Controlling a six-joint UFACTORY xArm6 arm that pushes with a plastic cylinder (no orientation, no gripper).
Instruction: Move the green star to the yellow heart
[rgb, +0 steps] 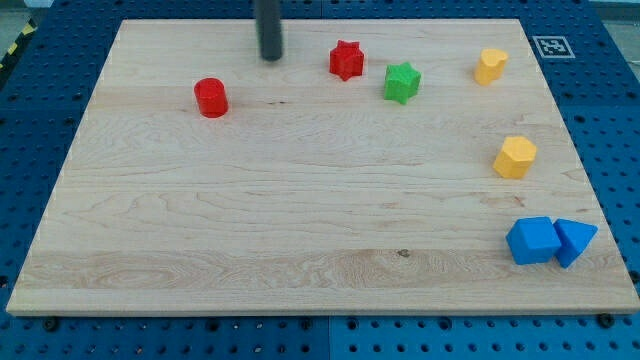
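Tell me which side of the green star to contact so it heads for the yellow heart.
Nothing here can grip, so push. Set my tip against the green star on its face toward the view's left and drive toward the view's right; the yellow heart lies that way, slightly higher. The red star sits between my tip and the green star, so skirt it first.

Bright even light from above, small soft shadows under the little coloured blocks, no glare on the pale wooden board (300, 200), picture sharp, edges straight.
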